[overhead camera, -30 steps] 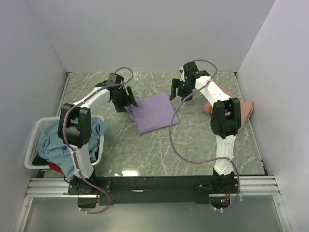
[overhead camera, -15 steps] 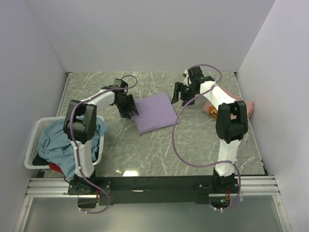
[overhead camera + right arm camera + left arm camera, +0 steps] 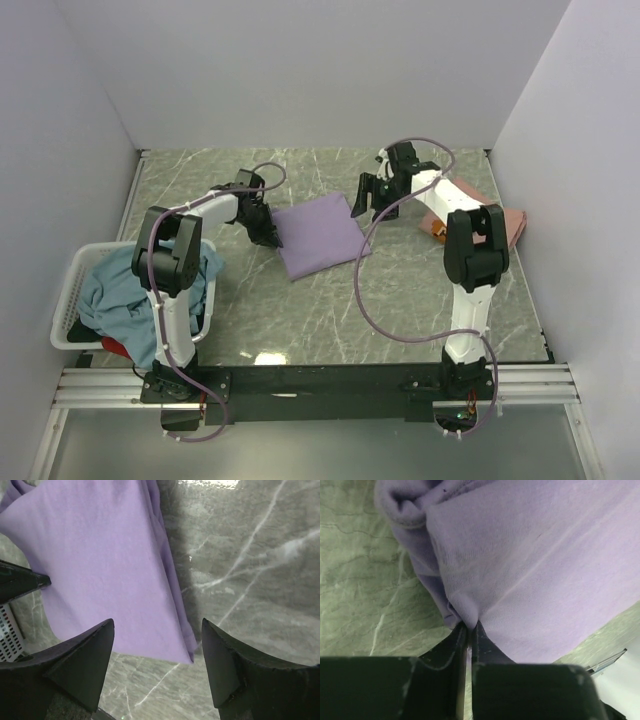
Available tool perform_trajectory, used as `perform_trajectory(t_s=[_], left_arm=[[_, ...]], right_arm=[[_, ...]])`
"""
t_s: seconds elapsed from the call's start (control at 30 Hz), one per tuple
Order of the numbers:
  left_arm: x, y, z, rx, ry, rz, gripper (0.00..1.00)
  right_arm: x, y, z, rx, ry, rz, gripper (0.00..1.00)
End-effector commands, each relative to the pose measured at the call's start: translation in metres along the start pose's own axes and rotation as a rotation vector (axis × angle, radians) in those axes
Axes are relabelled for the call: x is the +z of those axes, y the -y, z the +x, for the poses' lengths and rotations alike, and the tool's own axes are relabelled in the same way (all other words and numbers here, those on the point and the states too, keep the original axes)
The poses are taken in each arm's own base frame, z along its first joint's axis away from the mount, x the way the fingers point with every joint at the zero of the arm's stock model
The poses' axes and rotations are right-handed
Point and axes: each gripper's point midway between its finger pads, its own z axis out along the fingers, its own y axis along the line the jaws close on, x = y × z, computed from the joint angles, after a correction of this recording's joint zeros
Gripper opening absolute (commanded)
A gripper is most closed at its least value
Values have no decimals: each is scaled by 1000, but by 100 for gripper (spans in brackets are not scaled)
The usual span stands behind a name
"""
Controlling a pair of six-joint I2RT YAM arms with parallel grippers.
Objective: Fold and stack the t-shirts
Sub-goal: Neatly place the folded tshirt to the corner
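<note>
The purple shirt lies folded in a rough square in the middle of the table. The left gripper is down at its left edge, jaws closed tight on a pinch of the purple cloth. The right gripper hangs over the shirt's far right corner, jaws wide apart, holding nothing. Behind the right arm, near the right wall, a pink shirt lies on the table. At the near left a basket holds a crumpled teal shirt, with a bit of red shirt showing beneath it.
</note>
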Motion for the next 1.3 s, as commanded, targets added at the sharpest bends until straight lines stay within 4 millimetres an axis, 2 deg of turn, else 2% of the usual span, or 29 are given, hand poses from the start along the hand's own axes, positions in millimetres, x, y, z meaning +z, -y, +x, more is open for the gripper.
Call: perform_trajectory(t_s=[0.0, 0.07, 0.17, 0.3, 0.57, 0.77, 0.9, 1.27], left_arm=[[-3, -4, 8, 36, -11, 6, 5], [-1, -7, 11, 48, -10, 13, 0], [3, -15, 18, 59, -13, 17, 0], [9, -31, 30, 59, -33, 3, 0], [16, -42, 41, 99, -48, 15, 0], [21, -47, 49, 113, -71, 33, 0], [20, -45, 48, 114, -68, 41, 0], [19, -38, 43, 124, -67, 67, 0]], right_arm=[[9, -4, -8, -21, 11, -64, 76], [16, -3, -3, -30, -9, -85, 76], [24, 0, 1, -41, -14, -110, 75], [31, 7, -4, -25, -3, -158, 74], [51, 13, -4, -58, -56, -219, 74], [66, 17, 19, -45, -147, -239, 74], [69, 15, 25, -47, -167, -237, 73], [88, -11, 59, -96, -263, -227, 71]])
